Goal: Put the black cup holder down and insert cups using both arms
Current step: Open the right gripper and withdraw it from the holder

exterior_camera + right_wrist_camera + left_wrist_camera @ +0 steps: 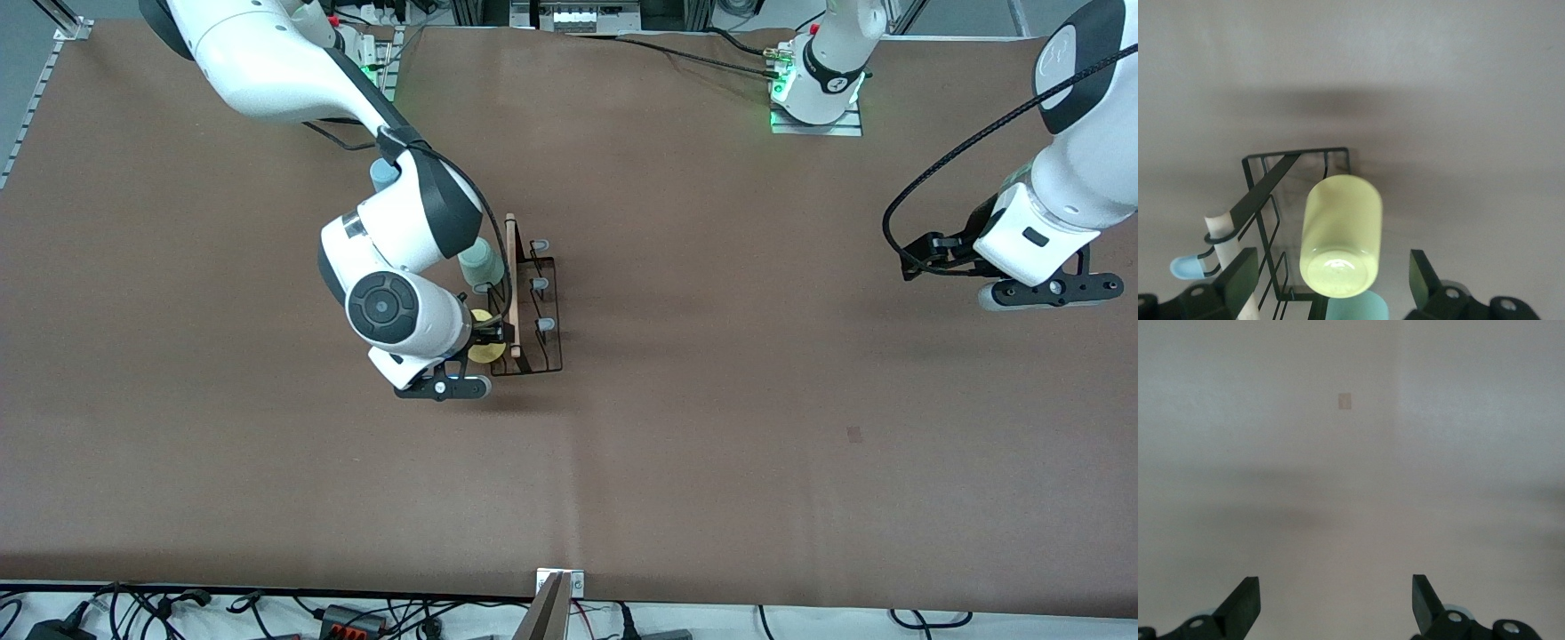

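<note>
The black cup holder (536, 348) stands on the brown table near the middle, its wooden handle (512, 284) on top. A mint green cup (480, 262) and a yellow cup (483, 350) hang on its pegs on the side toward the right arm's end. My right gripper (487, 341) is open, with its fingers on either side of the yellow cup (1341, 233) and apart from it. The mint cup (1358, 309) shows just beside it. A light blue cup (384, 172) is partly hidden by the right arm. My left gripper (1051, 290) waits, open and empty (1336, 603), over the left arm's end of the table.
Three grey-tipped pegs (539, 284) on the rack's side toward the left arm's end hold nothing. A small dark mark (853, 433) is on the tabletop. Cables and a metal bracket (559, 582) line the edge nearest the front camera.
</note>
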